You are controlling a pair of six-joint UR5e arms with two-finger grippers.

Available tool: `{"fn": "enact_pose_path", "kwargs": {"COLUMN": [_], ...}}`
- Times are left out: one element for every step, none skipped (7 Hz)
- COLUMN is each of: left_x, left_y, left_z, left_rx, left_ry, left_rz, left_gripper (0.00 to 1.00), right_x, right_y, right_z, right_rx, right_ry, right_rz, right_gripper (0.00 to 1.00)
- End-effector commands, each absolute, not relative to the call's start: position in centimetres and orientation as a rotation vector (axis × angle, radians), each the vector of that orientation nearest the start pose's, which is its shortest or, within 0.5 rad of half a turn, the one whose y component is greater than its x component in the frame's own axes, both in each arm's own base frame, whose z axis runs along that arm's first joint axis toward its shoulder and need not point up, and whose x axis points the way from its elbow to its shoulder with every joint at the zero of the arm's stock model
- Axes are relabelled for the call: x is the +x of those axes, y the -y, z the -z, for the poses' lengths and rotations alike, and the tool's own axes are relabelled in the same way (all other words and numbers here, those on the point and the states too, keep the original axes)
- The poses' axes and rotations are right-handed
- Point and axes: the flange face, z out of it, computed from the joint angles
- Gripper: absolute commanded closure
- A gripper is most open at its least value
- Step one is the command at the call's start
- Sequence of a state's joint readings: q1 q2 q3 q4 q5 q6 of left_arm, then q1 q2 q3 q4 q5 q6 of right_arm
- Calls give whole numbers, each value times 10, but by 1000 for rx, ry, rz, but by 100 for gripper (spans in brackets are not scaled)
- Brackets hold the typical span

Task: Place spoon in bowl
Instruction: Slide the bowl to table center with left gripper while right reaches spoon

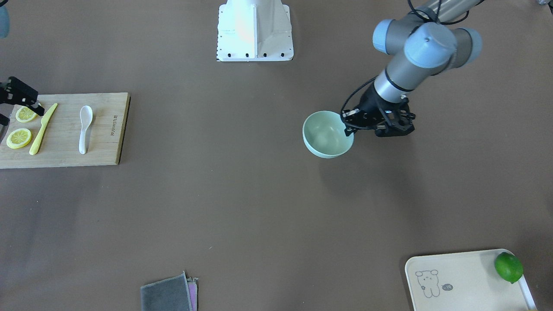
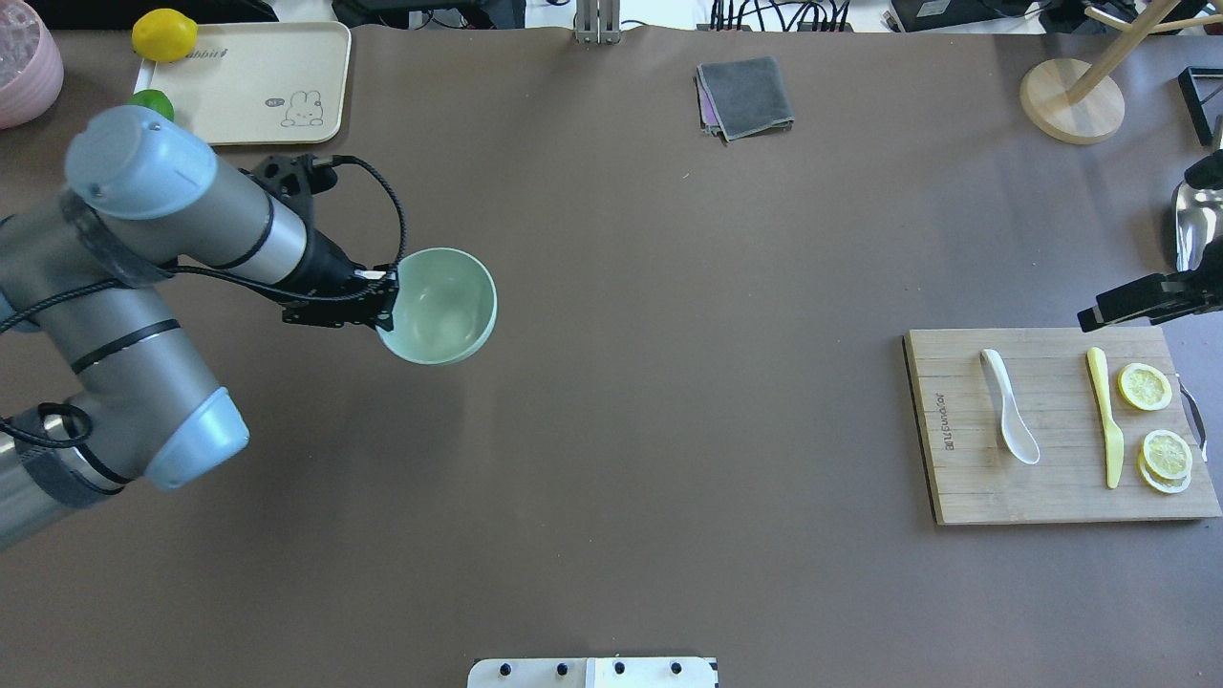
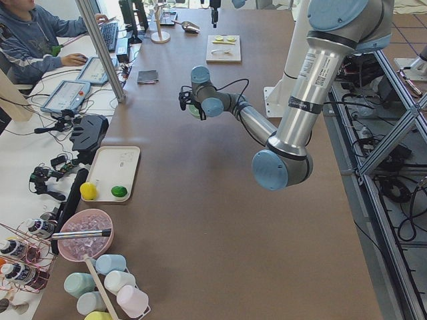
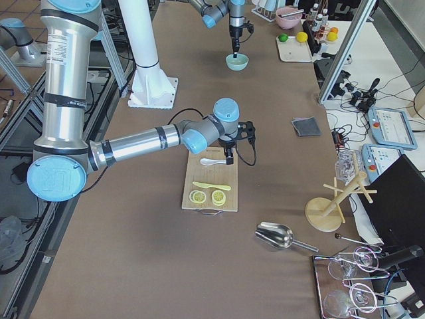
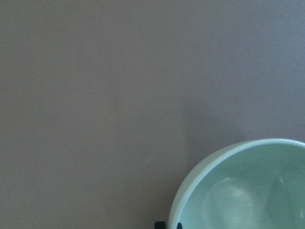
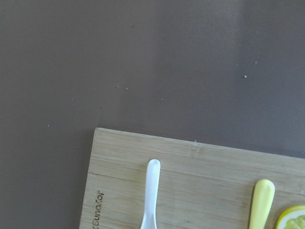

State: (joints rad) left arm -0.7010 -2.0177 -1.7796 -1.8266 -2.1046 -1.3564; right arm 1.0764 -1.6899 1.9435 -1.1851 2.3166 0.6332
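The mint-green bowl (image 1: 325, 137) is over the robot's left side of the brown table, and it also shows in the overhead view (image 2: 447, 308). It is empty. My left gripper (image 1: 348, 128) is shut on the bowl's rim, with fingertips (image 5: 160, 224) on either side of the rim. The bowl is held up off the table. The white spoon (image 1: 84, 127) lies on the wooden cutting board (image 1: 106, 144), far from the bowl. It also shows in the right wrist view (image 6: 150, 193). My right gripper (image 4: 230, 157) hovers above the board near the spoon. Its fingers are not clear.
A yellow knife (image 1: 42, 128) and lemon slices (image 1: 19, 138) lie on the board beside the spoon. A cream tray (image 1: 462, 280) holds a lime (image 1: 508, 267) near the front corner. A grey cloth (image 1: 167, 294) lies at the front edge. The robot base (image 1: 255, 32) is at the back.
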Motion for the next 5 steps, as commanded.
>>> {"fn": "enact_pose_path", "kwargs": {"left_x": [513,529,552,568,583], "left_y": [409,406,410,409,413], "left_z": [-219,-218,-211,-215,-204], "left_rx": [8,14,8,24,37], "left_ry": [-946,-933,-921,-903,-901], "left_rz": [193,188,182,181,181], "left_gripper": [100,100,100,100,100], "right_x": [-214,-227,-237,-248,-254], "right_y": [410,408,413,420,419], "right_z": [-485,-485,-495,-493,-494], "right_rx": [113,102,83,83,74], "right_ry": [874,875,866,868,866], "right_rz": [157,178,184,192,201], "right_gripper": [6,6,9,9,9]}}
